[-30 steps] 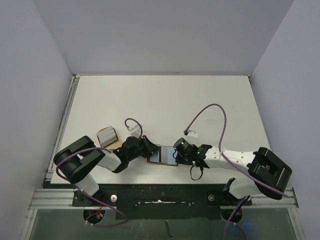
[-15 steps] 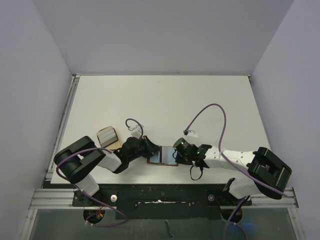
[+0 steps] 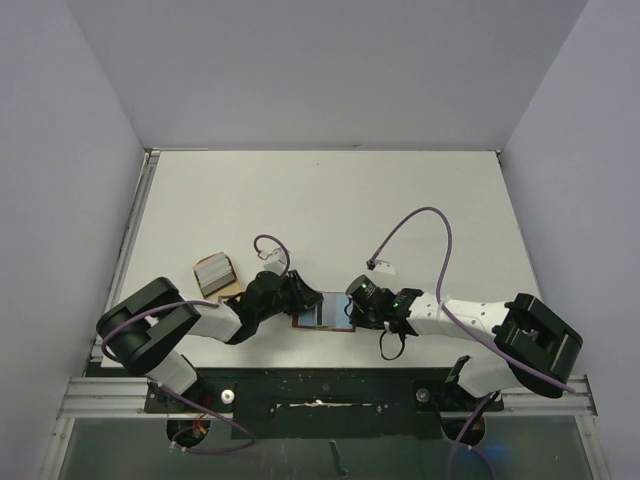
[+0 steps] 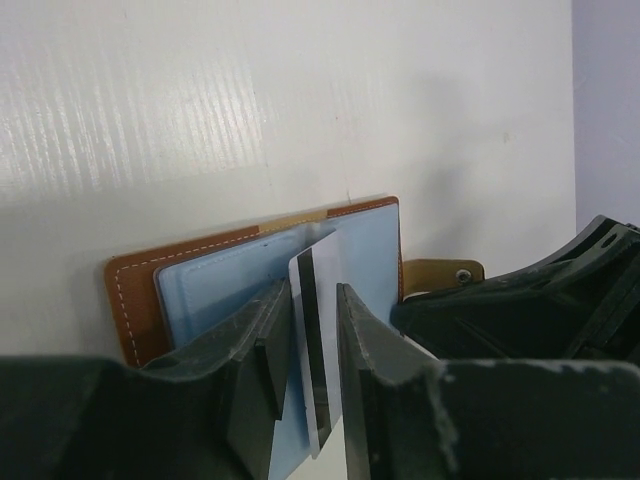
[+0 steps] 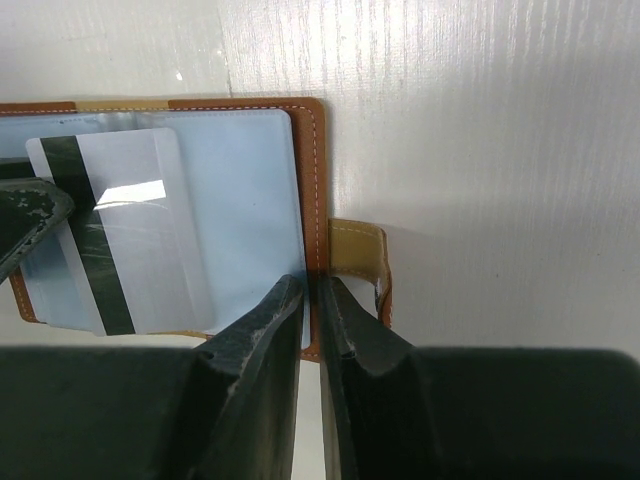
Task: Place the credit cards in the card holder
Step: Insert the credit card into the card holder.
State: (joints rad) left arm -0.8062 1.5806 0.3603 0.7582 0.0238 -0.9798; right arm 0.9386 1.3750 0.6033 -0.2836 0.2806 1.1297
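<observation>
**benchlurker:** where's the card holder rn, and what are ur pincers doing?

**me:** card holder (image 3: 325,313) lies open and flat on the bench (image 3: 350,200), close to the near edge, right between my two arms, pale blue inside facing up. My right pincer (image 5: 310,283) is nearly closed, clamped on the holder's brown edge on my right side, just beside the snap tab (image 5: 357,265).

**benchlurker:** and the left one?

**me:** left pincer (image 4: 313,300) is narrow, jaws a little apart w/ a credit card (image 5: 150,250) showing in the gap. Card's got a dark stripe and lies over the blue inside, on the half nearer my left arm. Tbh can't tell if I'm pinching it or just straddling it. In the right wrist view one finger (image 5: 30,220) sits at the card's far-left edge. Whether it's tucked into a pocket, can't tell either. There's also a stack of pale cards (image 3: 212,271) off to my left on the bench, apart from the holder.
</observation>
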